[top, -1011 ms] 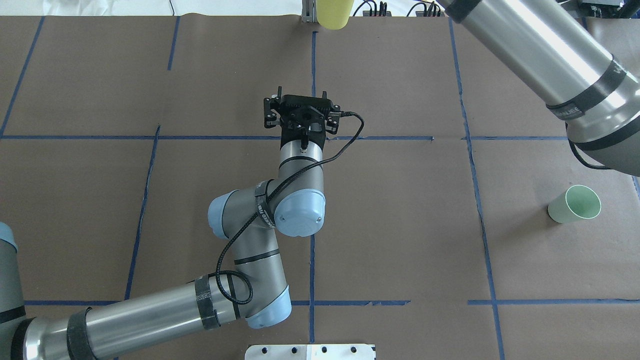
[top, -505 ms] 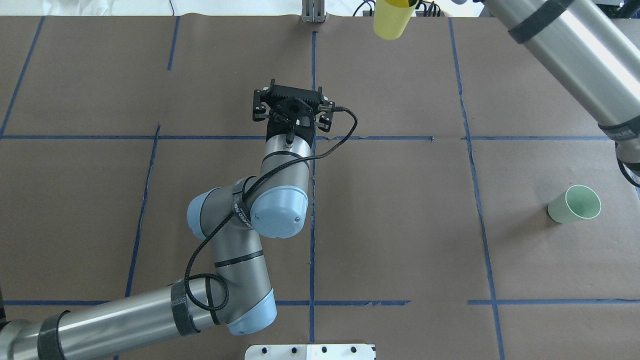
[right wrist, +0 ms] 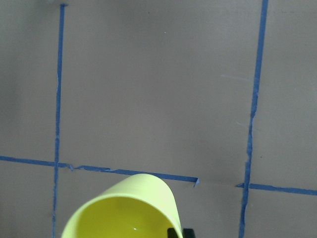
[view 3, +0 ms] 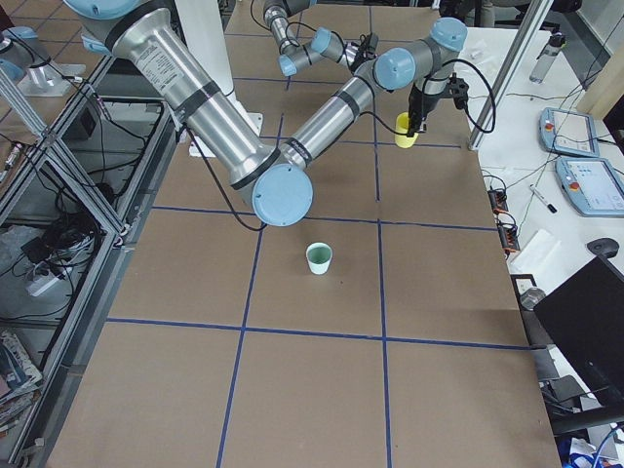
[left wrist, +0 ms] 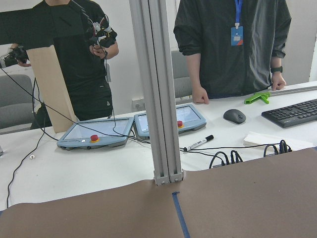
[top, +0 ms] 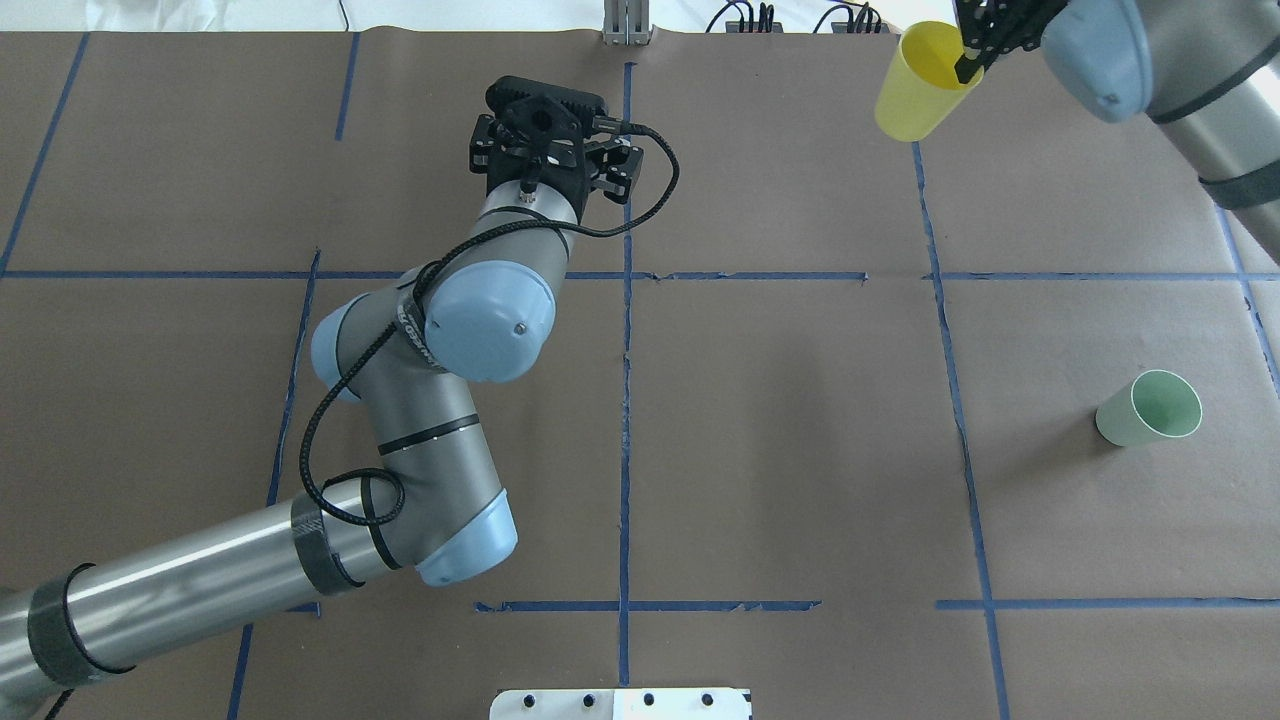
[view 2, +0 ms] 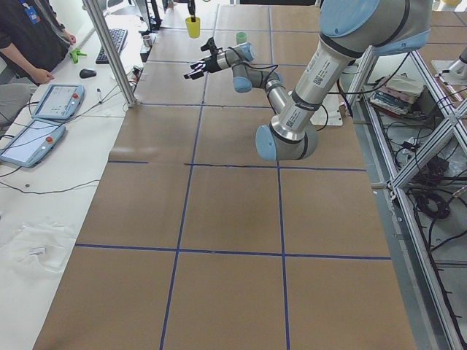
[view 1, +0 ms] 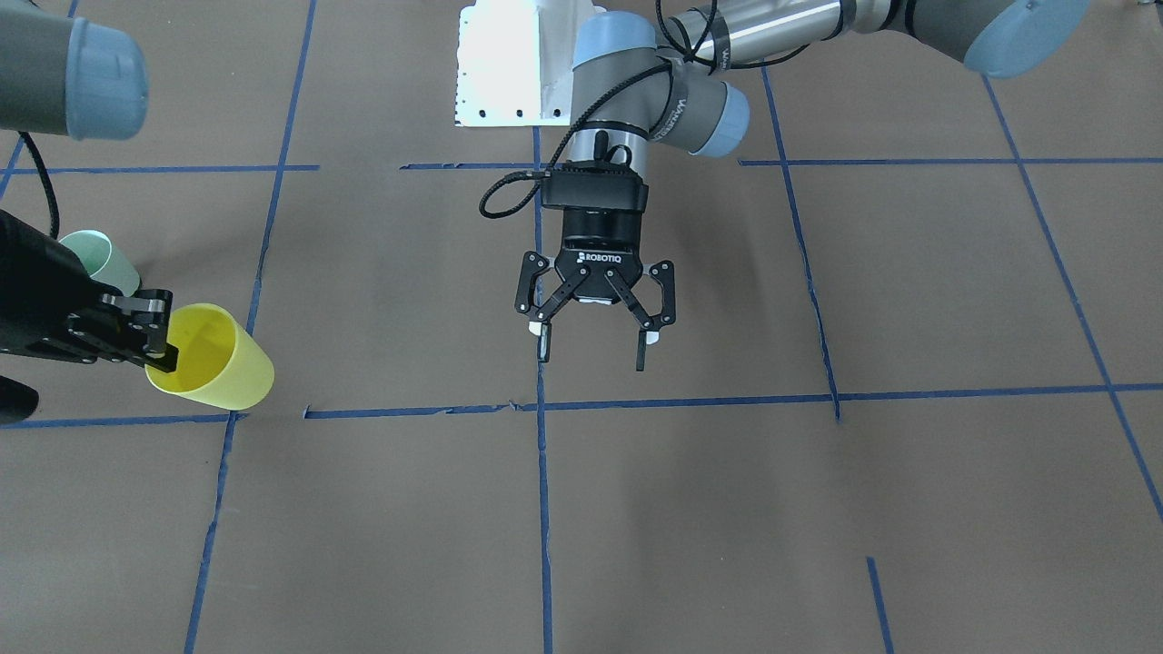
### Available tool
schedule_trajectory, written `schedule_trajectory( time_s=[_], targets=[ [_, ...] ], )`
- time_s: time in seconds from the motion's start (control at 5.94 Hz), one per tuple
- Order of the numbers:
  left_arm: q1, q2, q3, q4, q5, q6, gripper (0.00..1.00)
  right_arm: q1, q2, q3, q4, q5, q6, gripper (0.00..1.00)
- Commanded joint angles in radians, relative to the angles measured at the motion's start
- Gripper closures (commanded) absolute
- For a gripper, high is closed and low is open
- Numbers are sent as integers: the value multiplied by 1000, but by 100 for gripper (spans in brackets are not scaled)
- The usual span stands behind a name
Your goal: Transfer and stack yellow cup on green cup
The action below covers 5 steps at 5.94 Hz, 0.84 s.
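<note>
My right gripper (top: pixel 968 62) is shut on the rim of the yellow cup (top: pixel 918 82) and holds it upright in the air at the far right of the table. The cup also shows in the front view (view 1: pixel 213 356), the right side view (view 3: pixel 405 128) and the right wrist view (right wrist: pixel 130 208). The green cup (top: pixel 1150 408) stands upright on the table at the right, well nearer than the held cup; it also shows in the front view (view 1: pixel 98 257) and the right side view (view 3: pixel 319 258). My left gripper (view 1: pixel 592 347) is open and empty above the table's far middle.
Brown paper with blue tape lines covers the table (top: pixel 780 450). An aluminium post (top: pixel 627 22) stands at the far edge. A white base plate (top: pixel 620 704) sits at the near edge. Beyond the far edge are people, tablets (left wrist: pixel 94 134) and a keyboard.
My right gripper has carried the yellow cup rightward along the far edge. My left arm has swung left and farther back, its gripper still open.
</note>
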Motion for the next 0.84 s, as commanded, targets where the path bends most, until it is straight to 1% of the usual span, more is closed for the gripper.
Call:
schedule_trajectory(
  time_s=[0.0,0.17,0.34,0.51,0.67],
  targets=[
    [-142,118,-72,23,-350,1,0,33,-164,175,-1,-6,-77,100],
    [-217,137,-72,103,-527,3,0,57,-261,245,-1,-6,-134,100],
    [-285,139,-84,208,-678,9,0,98,-338,289,0,-6,-204,100],
    [-352,171,-115,279,-816,74,0,106,-422,319,9,-9,-257,100],
    [-412,171,-118,467,-963,102,0,114,-482,340,13,-32,-312,100]
  ],
)
